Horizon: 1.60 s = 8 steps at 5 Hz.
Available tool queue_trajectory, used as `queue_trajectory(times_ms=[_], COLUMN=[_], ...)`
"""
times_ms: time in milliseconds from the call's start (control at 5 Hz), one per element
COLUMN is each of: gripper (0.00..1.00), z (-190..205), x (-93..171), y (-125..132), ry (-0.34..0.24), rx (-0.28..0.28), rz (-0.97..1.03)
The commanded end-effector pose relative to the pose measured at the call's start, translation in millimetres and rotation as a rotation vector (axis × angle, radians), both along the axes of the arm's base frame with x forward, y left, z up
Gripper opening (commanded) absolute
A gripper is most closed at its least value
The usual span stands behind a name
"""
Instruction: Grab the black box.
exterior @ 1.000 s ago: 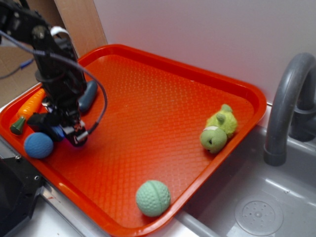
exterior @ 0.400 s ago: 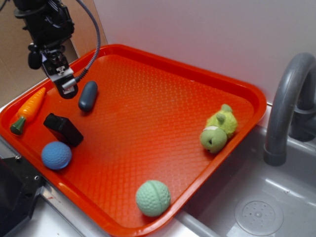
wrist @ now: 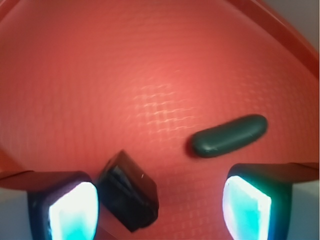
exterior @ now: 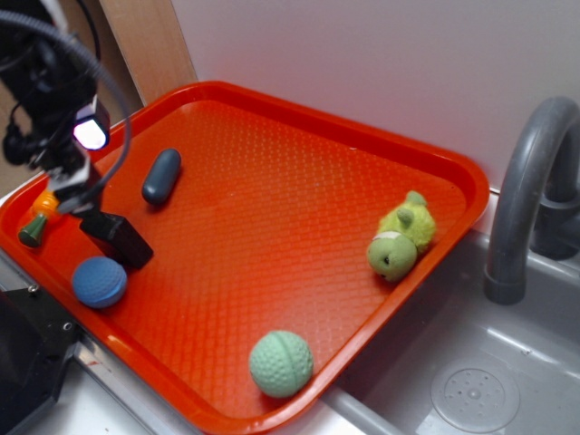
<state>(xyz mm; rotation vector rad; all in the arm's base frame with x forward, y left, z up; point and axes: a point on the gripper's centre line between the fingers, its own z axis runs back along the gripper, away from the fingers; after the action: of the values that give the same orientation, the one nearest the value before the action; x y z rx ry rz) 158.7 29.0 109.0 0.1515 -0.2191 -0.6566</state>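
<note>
The black box (exterior: 118, 237) is a small matte block lying on the orange tray (exterior: 299, 181) near its left edge, just above the blue ball (exterior: 100, 281). My gripper (exterior: 77, 186) hovers open just above and left of the box, not touching it. In the wrist view the black box (wrist: 127, 192) lies tilted beside the left lit pad (wrist: 75, 212), inside the gap of my open gripper (wrist: 160, 210); the right pad (wrist: 247, 207) is far from it. Nothing is held.
A dark grey-blue capsule (exterior: 161, 176), seen in the wrist view too (wrist: 230, 136), lies beyond the box. A toy carrot (exterior: 34, 222) is partly hidden behind my gripper. A green ball (exterior: 281, 362) and green plush (exterior: 401, 237) lie right. A grey faucet (exterior: 526, 199) and sink (exterior: 471, 390) are beside the tray.
The gripper, low over the box a second ago, rose to the tray's far left corner, then came down and left beside the box. The blue ball sits slightly further right than at first.
</note>
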Motion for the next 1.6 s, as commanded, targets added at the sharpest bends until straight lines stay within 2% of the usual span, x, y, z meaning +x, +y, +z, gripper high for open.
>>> queue_trajectory(times_ms=[0, 200, 400, 800, 1000, 1400], gripper=[1.00, 1.00, 1.00, 1.00, 0.00, 0.00], z=[-23, -40, -57, -75, -70, -30], x=[-10, -9, 0, 21, 32, 34], y=[0, -6, -16, -21, -14, -11], ry=[0.100, 0.164, 0.189, 0.222, 0.233, 0.167], rx=[0.115, 0.119, 0.155, 0.185, 0.169, 0.125], rz=[-0.297, -0.331, -0.348, -0.330, -0.287, -0.266])
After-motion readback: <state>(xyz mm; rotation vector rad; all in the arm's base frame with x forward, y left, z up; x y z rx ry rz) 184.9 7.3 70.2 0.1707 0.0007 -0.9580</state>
